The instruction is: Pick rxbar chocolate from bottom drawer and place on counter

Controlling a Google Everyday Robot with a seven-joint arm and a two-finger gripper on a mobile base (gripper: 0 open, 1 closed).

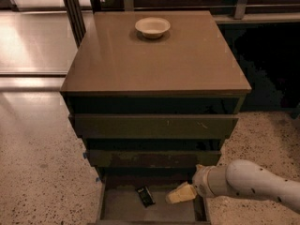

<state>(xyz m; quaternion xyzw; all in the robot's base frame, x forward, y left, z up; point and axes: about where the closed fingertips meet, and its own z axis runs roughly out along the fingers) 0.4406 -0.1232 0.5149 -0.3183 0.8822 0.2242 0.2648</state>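
Flat bar (145,196) mid drawer (117,210); end effector (181,194) just beside it near right edge, grip state can't tell. Risk: bar skids away, or arm (253,182) clips middle drawer (150,158).

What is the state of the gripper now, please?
Gripper: cannot be told; it is over the shallow dark bottom drawer, apart from the small black glossy rxbar chocolate.

The light is warm and dim. The floor (28,41) at the top left shines bright with glare. The bench (187,64) top has a soft shine, and the bowl (152,27) casts a small shadow. Dark shadow fills the gaps between drawers. The pale tool (180,194) hangs over the dim bottom drawer (122,209), on its right side.
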